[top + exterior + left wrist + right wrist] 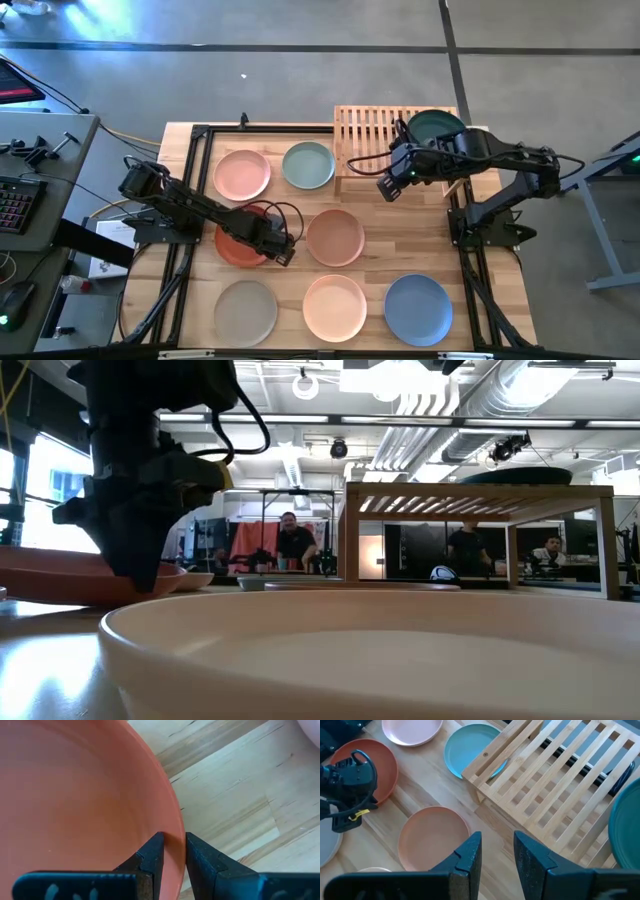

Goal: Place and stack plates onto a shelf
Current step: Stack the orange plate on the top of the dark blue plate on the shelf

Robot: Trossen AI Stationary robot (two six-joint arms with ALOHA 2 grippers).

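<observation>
Left gripper [174, 851] straddles the rust-red plate's [75, 805] rim.
Right gripper [497, 851], fingers spread, hovers beside the shelf [385, 135]; the dark teal plate [437, 126] seems half hidden under that arm.

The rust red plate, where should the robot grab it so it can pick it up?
By its rim, probably. The rust red plate lies flat on the table, so only the thin raised edge offers a pinch. The left gripper already straddles that edge from the side facing the tan plate.
</observation>
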